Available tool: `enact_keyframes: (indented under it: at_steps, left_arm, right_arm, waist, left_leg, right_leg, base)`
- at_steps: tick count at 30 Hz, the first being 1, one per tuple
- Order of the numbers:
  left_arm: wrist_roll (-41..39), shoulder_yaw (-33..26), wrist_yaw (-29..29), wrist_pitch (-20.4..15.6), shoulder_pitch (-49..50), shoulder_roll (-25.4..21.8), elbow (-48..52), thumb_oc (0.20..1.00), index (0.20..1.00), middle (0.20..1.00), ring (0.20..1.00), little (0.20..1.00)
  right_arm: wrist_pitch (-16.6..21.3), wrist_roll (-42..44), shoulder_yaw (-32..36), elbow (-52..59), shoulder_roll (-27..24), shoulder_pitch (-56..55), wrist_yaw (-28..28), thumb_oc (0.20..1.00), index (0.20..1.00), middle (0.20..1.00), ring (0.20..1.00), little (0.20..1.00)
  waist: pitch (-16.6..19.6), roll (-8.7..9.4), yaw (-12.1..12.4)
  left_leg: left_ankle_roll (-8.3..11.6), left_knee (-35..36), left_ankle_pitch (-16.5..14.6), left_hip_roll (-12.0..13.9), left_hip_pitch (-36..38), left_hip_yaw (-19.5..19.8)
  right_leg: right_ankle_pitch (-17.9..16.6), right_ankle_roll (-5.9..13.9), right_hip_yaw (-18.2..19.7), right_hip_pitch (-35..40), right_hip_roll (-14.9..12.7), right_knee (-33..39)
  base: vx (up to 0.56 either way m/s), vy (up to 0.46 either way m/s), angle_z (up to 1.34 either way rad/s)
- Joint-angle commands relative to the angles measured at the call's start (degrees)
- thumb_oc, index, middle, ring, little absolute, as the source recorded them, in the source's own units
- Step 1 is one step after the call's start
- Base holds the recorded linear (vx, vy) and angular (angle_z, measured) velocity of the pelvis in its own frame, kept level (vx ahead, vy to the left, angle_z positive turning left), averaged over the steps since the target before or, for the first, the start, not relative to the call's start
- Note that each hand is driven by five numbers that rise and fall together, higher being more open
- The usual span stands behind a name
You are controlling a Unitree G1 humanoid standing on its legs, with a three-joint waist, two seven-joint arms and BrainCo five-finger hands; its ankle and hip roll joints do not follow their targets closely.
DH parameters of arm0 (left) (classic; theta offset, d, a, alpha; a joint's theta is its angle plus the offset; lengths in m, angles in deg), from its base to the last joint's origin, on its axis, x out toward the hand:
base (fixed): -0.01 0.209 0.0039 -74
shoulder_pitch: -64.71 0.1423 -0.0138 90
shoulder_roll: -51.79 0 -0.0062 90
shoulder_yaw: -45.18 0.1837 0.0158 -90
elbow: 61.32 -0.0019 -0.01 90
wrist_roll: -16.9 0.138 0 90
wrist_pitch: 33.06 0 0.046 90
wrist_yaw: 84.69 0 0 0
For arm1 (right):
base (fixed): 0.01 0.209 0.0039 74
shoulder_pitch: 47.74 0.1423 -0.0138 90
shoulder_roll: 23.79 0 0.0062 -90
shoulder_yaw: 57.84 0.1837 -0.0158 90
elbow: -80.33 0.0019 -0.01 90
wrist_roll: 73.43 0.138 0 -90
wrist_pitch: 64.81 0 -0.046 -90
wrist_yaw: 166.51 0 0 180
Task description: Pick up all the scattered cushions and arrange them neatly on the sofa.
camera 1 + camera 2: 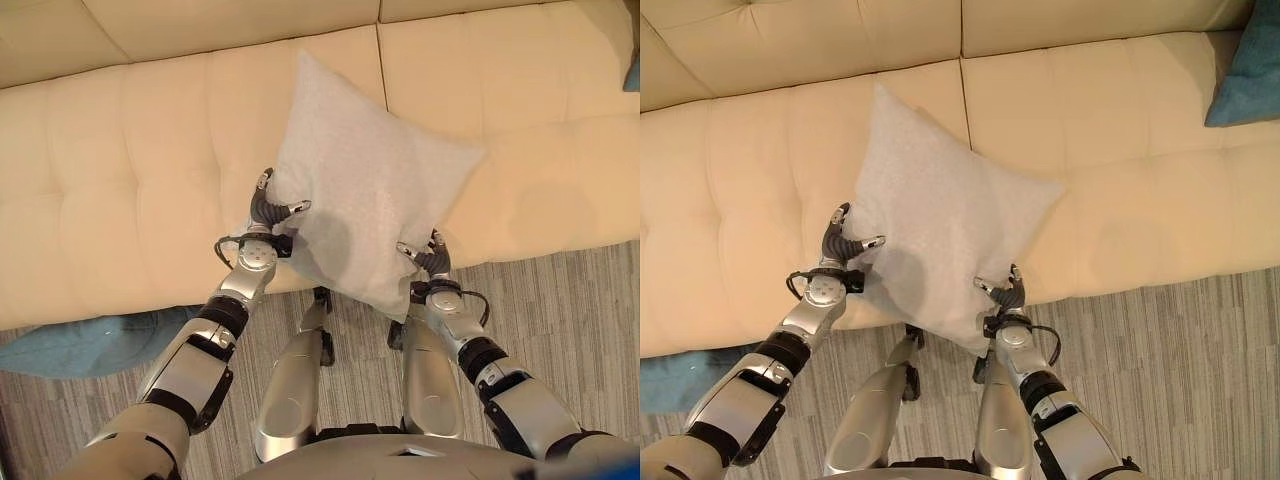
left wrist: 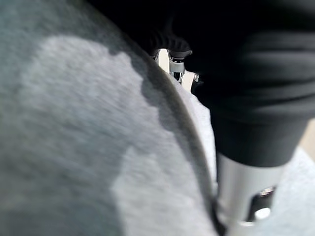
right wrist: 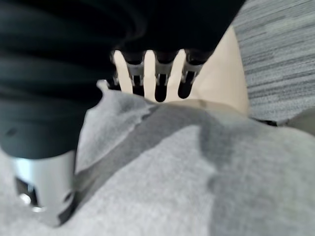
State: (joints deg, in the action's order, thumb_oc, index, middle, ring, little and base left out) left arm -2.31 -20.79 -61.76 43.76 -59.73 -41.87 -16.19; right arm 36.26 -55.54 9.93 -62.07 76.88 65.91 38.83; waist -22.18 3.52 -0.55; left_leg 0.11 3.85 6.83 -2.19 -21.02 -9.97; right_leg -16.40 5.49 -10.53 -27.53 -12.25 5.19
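We hold a grey cushion between both hands over the front edge of the cream sofa, standing on one corner like a diamond, its lower tip hanging past the seat edge toward the striped carpet. Our left hand is open at the cushion's left corner, thumb on the front face and fingers spread. Our right hand is open at the lower right edge, thumb on top and fingers spread under the fabric.

Left of the grey cushion, a blue cushion lies on the carpet against the sofa's base. Far right of the grey cushion, a teal cushion leans on the sofa back.

We can read no writing anywhere.

The seat on either side of the grey cushion is bare, as is the carpet to its right.
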Motion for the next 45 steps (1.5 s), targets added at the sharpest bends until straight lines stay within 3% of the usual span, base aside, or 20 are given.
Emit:
enact_keyframes:
  at_steps: [1, 2, 3, 4, 5, 11, 16, 22, 29, 33, 39, 40, 42, 43, 45]
  left_arm:
    - [0.51, 5.13, -1.43, -3.69, -2.13, 5.15, 6.17, 1.000, 1.000, 1.000, 1.000, 1.000]
    - [-0.41, 5.37, -1.89, -4.15, -2.29, 4.66, 8.64, 1.000, 1.000, 1.000, 1.000, 1.000]
    - [-1.84, 5.27, -2.44, -4.71, -2.65, 4.16, 10.29, 0.947, 0.947, 0.947, 0.947, 0.947]
    - [-2.41, 5.12, -2.56, -5.04, -2.95, 3.96, 10.75, 0.294, 0.294, 0.294, 0.294, 0.294]
    - [-3.44, 4.77, -2.47, -5.56, -3.80, 3.28, 12.31, 0.200, 0.200, 0.200, 0.200, 0.200]
    - [-6.62, 1.75, -0.61, -7.37, -5.67, 2.60, 17.17, 0.200, 0.200, 0.200, 0.200, 0.200]
    - [-7.42, -0.45, -0.97, -7.39, -2.43, 3.78, 20.44, 0.200, 0.200, 0.200, 0.200, 0.200]
    - [-6.09, -1.56, -4.24, -5.57, 12.21, 5.79, 29.70, 0.200, 0.200, 0.200, 0.200, 0.200]
    - [-6.96, -2.10, -8.01, -3.54, 24.13, 3.59, 35.70, 0.200, 0.200, 0.200, 0.200, 0.200]
    - [-7.62, -3.30, -9.54, -2.95, 28.93, 2.29, 39.13, 0.200, 0.200, 0.200, 0.200, 0.200]
    - [-8.31, -4.16, -10.52, -2.87, 31.20, 1.75, 40.90, 0.200, 0.200, 0.200, 0.200, 0.200]
    - [-8.36, -4.47, -10.64, -2.90, 31.35, 1.61, 40.79, 0.200, 0.200, 0.200, 0.200, 0.200]
    - [-8.84, -4.84, -11.05, -3.15, 31.70, 1.62, 40.98, 0.200, 0.200, 0.200, 0.200, 0.200]
    - [-9.22, -5.01, -11.21, -3.55, 31.53, 1.74, 40.99, 0.200, 0.200, 0.200, 0.200, 0.200]
    - [-9.31, -5.12, -11.46, -3.60, 31.35, 1.91, 40.84, 0.200, 0.200, 0.200, 0.200, 0.200]
  right_arm:
    - [0.67, 1.33, -6.08, 0.98, 6.00, -0.20, -4.64, 1.000, 1.000, 1.000, 1.000, 1.000]
    - [1.58, 4.87, -6.28, 1.12, 6.52, 0.97, -6.44, 0.831, 0.831, 0.831, 0.831, 0.831]
    - [2.45, 8.73, -6.39, 1.37, 7.32, 2.66, -8.09, 0.379, 0.379, 0.379, 0.379, 0.379]
    - [2.97, 10.30, -6.36, 1.57, 7.47, 3.57, -8.56, 0.200, 0.200, 0.200, 0.200, 0.200]
    - [4.20, 13.41, -6.24, 2.51, 7.73, 5.36, -9.38, 0.200, 0.200, 0.200, 0.200, 0.200]
    - [9.28, 21.33, -3.68, 10.74, 7.30, 10.07, -8.30, 0.200, 0.200, 0.200, 0.200, 0.200]
    - [9.74, 20.78, -1.95, 15.74, 5.47, 8.80, -7.81, 0.200, 0.200, 0.200, 0.200, 0.200]
    - [7.68, 13.68, -0.15, 28.17, 0.53, -2.13, -9.49, 0.200, 0.200, 0.200, 0.200, 0.200]
    - [5.15, 5.63, 2.53, 38.09, -6.00, -12.54, -11.87, 0.200, 0.200, 0.200, 0.200, 0.200]
    - [4.50, 0.23, 5.40, 44.34, -10.20, -18.02, -12.49, 0.200, 0.200, 0.200, 0.200, 0.200]
    - [5.05, -1.87, 6.57, 48.22, -12.47, -20.91, -12.99, 0.200, 0.200, 0.200, 0.200, 0.200]
    - [5.07, -2.42, 6.54, 48.38, -13.37, -21.24, -13.04, 0.200, 0.200, 0.200, 0.200, 0.200]
    - [5.20, -2.54, 6.79, 48.25, -13.84, -21.42, -13.11, 0.200, 0.200, 0.200, 0.200, 0.200]
    - [5.14, -2.69, 7.21, 48.21, -14.12, -21.44, -12.97, 0.200, 0.200, 0.200, 0.200, 0.200]
    - [5.09, -2.84, 7.58, 48.18, -14.10, -21.21, -12.78, 0.200, 0.200, 0.200, 0.200, 0.200]
  waist:
    - [0.66, -4.18, 0.82]
    - [0.66, -4.65, 1.32]
    - [0.63, -5.21, 1.95]
    - [0.62, -5.37, 2.21]
    - [0.81, -5.64, 2.77]
    - [2.05, -5.43, 3.54]
    - [3.27, -4.67, 3.50]
    - [6.89, -3.28, 2.48]
    - [10.90, -3.17, 1.96]
    - [12.52, -3.69, 1.64]
    - [13.75, -4.37, 1.55]
    - [13.54, -3.98, 1.73]
    - [12.90, -3.57, 1.97]
    - [11.97, -2.83, 2.23]
    - [11.40, -2.04, 2.75]
  left_leg:
    - [3.53, 1.15, -0.84, 1.21, -4.38, 6.84]
    - [3.66, 1.15, -0.68, 1.09, -5.01, 6.88]
    - [3.82, 1.15, -0.58, 1.08, -5.40, 6.91]
    - [3.91, 1.15, -0.51, 1.11, -5.54, 6.94]
    - [4.08, 1.15, -0.40, 1.09, -5.80, 7.06]
    - [4.51, 1.15, -0.96, 1.12, -4.58, 7.54]
    - [4.24, 1.15, -1.95, 1.04, -1.88, 7.49]
    - [3.09, 1.15, -3.95, 1.83, 6.14, 6.71]
    - [2.90, 1.15, -5.76, 3.63, 14.05, 6.67]
    - [3.83, 1.15, -5.76, 5.53, 17.57, 7.62]
    - [5.63, 1.04, -4.38, 8.32, 19.05, 8.85]
    - [6.04, -2.61, -5.25, 9.06, 18.18, 10.23]
    - [6.18, -6.37, -6.05, 8.89, 16.82, 11.09]
    - [6.50, -10.70, -6.68, 7.65, 14.65, 11.62]
    - [5.49, -12.84, -8.44, 3.67, 12.55, 12.94]
  right_leg:
    - [0.64, 7.16, -2.24, -1.28, -4.03, -0.60]
    - [0.44, 7.34, -2.31, -1.78, -4.14, -0.49]
    - [0.33, 7.47, -2.46, -2.17, -4.27, -0.43]
    - [0.32, 7.52, -2.50, -2.27, -4.31, -0.40]
    - [0.31, 7.62, -2.66, -2.44, -4.40, -0.33]
    - [0.89, 7.58, -2.97, -0.90, -4.56, -0.25]
    - [1.53, 7.43, -3.16, 1.93, -4.62, -0.19]
    - [4.29, 6.83, -3.91, 10.65, -4.42, -0.19]
    - [9.26, 5.30, -5.20, 19.14, -1.45, -0.72]
    - [13.13, 3.95, -5.61, 22.84, 1.46, -2.94]
    - [15.46, 2.09, -6.89, 26.08, 4.88, -1.98]
    - [16.13, 1.06, -6.62, 27.92, 6.32, -0.68]
    - [16.41, 0.51, -6.57, 28.76, 6.50, -0.37]
    - [16.38, 0.09, -6.84, 29.44, 6.07, -0.22]
    - [16.24, 0.16, -6.92, 29.45, 5.69, -0.19]
  base:
    - [-0.03, -0.009, 0.07]
    - [-0.04, -0.008, 0.05]
    - [-0.04, -0.014, 0.05]
    - [-0.03, -0.020, 0.06]
    - [-0.02, -0.023, 0.13]
    - [0.00, -0.025, 0.03]
    - [0.02, -0.016, 0.04]
    - [0.08, -0.054, 0.07]
    - [0.09, -0.099, -0.02]
    - [0.08, -0.166, -0.01]
    - [0.06, -0.208, 0.12]
    - [0.04, -0.205, 0.14]
    - [0.02, -0.182, 0.12]
    - [-0.02, -0.127, 0.12]
    - [0.00, -0.082, 0.17]
